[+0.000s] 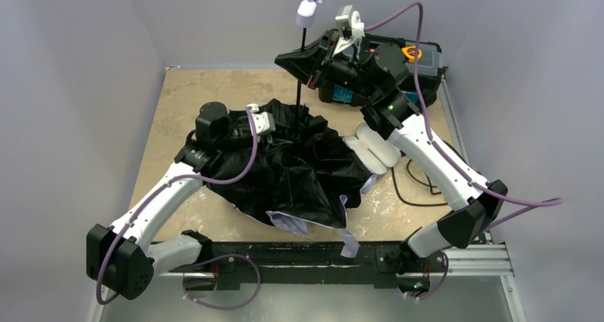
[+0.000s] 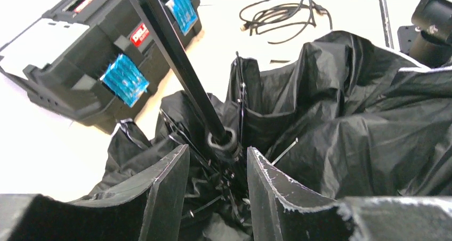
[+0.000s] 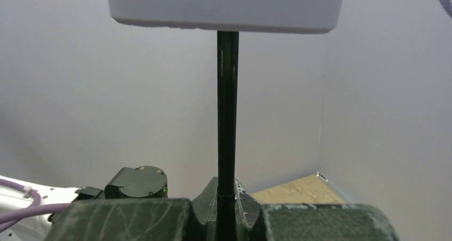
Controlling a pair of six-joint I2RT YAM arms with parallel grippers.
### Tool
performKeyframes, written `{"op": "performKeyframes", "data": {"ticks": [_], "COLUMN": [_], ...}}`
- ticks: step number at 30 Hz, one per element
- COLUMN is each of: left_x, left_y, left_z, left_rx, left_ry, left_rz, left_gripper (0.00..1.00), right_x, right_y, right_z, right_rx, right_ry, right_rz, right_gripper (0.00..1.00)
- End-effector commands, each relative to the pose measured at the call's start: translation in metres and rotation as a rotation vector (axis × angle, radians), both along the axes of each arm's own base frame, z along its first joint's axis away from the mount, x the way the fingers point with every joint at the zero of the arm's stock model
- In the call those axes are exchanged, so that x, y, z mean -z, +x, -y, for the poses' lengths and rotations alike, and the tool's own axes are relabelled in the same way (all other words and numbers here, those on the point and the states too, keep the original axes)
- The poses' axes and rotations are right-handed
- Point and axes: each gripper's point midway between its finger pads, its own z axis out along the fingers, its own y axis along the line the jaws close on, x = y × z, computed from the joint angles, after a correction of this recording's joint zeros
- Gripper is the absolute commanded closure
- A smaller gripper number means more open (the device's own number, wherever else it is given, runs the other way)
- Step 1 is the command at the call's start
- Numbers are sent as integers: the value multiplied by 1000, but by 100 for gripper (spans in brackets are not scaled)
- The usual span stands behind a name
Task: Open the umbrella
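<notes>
The umbrella lies half spread in the middle of the table, black fabric up and a pale lavender edge at the front. Its thin dark shaft stands upright, with the lavender knob handle on top. My right gripper is shut on the shaft below the handle; in the right wrist view the shaft runs up from my right gripper to the handle. My left gripper is open, one finger on each side of the ring-shaped runner and the ribs at the shaft's foot.
A black toolbox with blue latches stands at the back right; it also shows in the left wrist view. The pale lavender clamshell case lies open right of the fabric. A black cable is coiled beside the right arm.
</notes>
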Motion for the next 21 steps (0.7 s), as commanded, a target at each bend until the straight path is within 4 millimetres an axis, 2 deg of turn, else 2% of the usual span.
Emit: {"op": "performKeyframes", "data": {"ticks": [1,5,8,15,21], "left_x": [-49,-56,-48,10,59], "left_y": [6,11,12,23,28], "left_z": [17,23,27,25,16], "left_rx": [60,64,75,25,-43], "left_ry": [-99,-126,-123,-42,30], "left_rz": [65,4,-35,-123,-231], "left_gripper": [57,62,65,74,81], "right_x": [-38,-39,-44,-64,-97], "right_y": [-20,-27,-28,-32,-37], "right_z": [5,6,7,10,21], "right_rx": [-39,-60,-62,-58,-25], "right_ry": [77,75,82,117,180], "right_rz": [113,144,153,182,224], "right_gripper": [100,100,100,100,100]}}
